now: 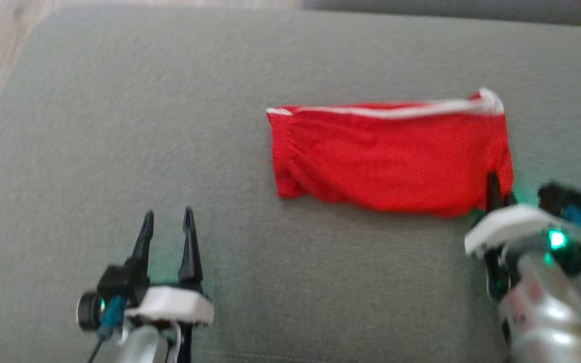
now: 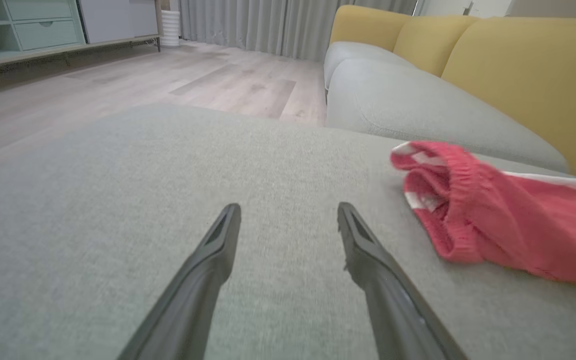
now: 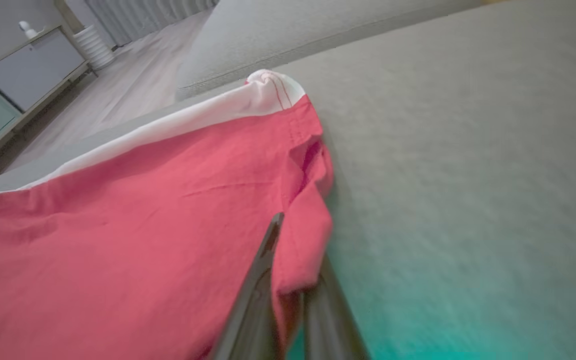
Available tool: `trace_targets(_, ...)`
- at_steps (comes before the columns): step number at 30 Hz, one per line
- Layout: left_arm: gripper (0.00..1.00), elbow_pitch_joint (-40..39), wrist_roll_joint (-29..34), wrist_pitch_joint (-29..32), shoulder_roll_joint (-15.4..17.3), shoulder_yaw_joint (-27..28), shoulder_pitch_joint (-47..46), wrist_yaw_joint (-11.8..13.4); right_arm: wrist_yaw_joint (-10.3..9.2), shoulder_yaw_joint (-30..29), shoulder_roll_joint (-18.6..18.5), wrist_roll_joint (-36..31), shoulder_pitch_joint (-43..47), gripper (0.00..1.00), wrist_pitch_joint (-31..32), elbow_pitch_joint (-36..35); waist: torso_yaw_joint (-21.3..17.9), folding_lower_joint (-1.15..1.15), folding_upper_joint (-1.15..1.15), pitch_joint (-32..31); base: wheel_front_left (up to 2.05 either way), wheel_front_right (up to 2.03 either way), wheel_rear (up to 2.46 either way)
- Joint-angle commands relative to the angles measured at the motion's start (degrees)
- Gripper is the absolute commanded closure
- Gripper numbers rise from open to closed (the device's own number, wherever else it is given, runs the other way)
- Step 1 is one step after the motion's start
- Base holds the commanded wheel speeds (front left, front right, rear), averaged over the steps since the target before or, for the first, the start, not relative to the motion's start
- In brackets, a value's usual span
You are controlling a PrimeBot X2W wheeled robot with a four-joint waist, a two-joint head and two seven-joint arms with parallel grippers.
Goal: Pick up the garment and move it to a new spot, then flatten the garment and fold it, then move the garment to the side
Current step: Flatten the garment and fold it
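The red shorts [image 1: 391, 156] are lying spread in a rough rectangle on the grey upholstered seat [image 1: 119, 126], right of centre in the head view. A white stripe is running along their far edge, and the gathered waistband end is pointing toward the robot's left.

The right gripper [image 1: 497, 194] is reaching in at the near right corner of the shorts, and its two dark fingers are clenching a fold of the red cloth there. In the right wrist view the shorts [image 3: 143, 225] are bunching between the jaws of the right gripper [image 3: 295, 250] and draping over one finger, hiding its tip. The rest of the cloth is stretching away to that view's left, with the white hem corner lying beyond the fingers.

The left gripper [image 1: 168, 217] is sitting low over bare seat fabric, well apart from the shorts, with its jaws spread wide and nothing between them. In its own wrist view the left gripper [image 2: 289, 210] is pointing past the shorts [image 2: 508, 225], whose elastic waistband is lying off to the right of the fingers, near but not touching. Whether the fingertips are touching the seat I cannot tell.

Beyond the seat, yellow back cushions [image 2: 518, 65] are lining the sofa and a wooden floor [image 2: 168, 80] is stretching toward a pale cabinet [image 2: 43, 25].
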Motion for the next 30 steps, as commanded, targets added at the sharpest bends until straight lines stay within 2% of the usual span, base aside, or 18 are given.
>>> trace_targets(1,0.0,-1.3,0.9,-0.5,0.9,2.8,1.0,-0.5,0.19,2.5,0.9,2.2,3.0,1.0,-0.6,-3.5,-4.8,0.01,0.0,-4.7,0.0,0.0,0.0)
trace_targets(7,0.0,-1.3,1.8,-0.5,0.9,4.2,5.4,-1.4,0.19,6.8,0.8,7.0,11.8,1.0,-0.7,-11.7,-7.6,0.01,0.0,-6.7,0.0,0.0,0.0)
trace_targets(13,0.0,-1.1,1.6,-0.5,0.9,2.8,5.5,-1.8,0.19,7.8,-0.2,6.3,12.5,1.0,-0.7,-17.5,-6.2,0.01,0.0,-6.7,0.0,0.0,0.0)
trace_targets(16,0.0,-0.7,1.4,-0.5,0.9,2.4,5.3,-2.0,0.19,10.3,0.0,5.3,10.9,1.0,-0.7,-21.5,-4.7,0.01,0.0,-6.8,0.0,0.0,0.0)
trace_targets(19,0.0,-0.4,1.1,-0.5,0.9,2.0,5.6,-2.2,0.19,15.7,0.5,5.3,8.9,1.0,-0.7,-24.7,-2.9,0.01,0.0,-7.0,0.0,0.0,0.0)
trace_targets(22,0.0,0.1,0.7,-0.5,0.9,1.5,6.0,-2.2,0.19,23.9,0.9,6.4,7.6,1.0,-0.7,-26.3,-0.6,0.01,0.0,-7.5,0.0,0.0,0.0)
trace_targets(26,0.0,0.6,0.4,-0.5,0.9,0.7,6.4,-2.3,0.19,36.7,1.1,11.7,7.0,1.0,-0.7,-23.6,2.2,0.01,0.0,-8.0,0.0,0.0,0.0)
trace_targets(27,0.0,0.7,0.3,-0.5,0.9,0.5,6.4,-2.3,0.19,39.5,1.1,13.0,6.8,0.6,-0.7,-23.1,2.8,0.01,0.0,-8.1,0.0,0.0,0.0)
trace_targets(28,0.0,0.8,0.3,-0.5,0.9,0.4,6.4,-2.2,0.19,41.9,1.1,14.7,6.7,0.0,-0.7,-23.0,3.2,0.01,0.0,-8.2,0.0,0.0,0.0)
trace_targets(30,0.0,0.9,0.3,-0.5,0.9,0.5,6.5,-2.1,0.19,45.1,1.1,18.7,7.1,0.0,-0.7,-23.6,3.3,0.01,0.0,-8.3,0.0,0.0,0.0)
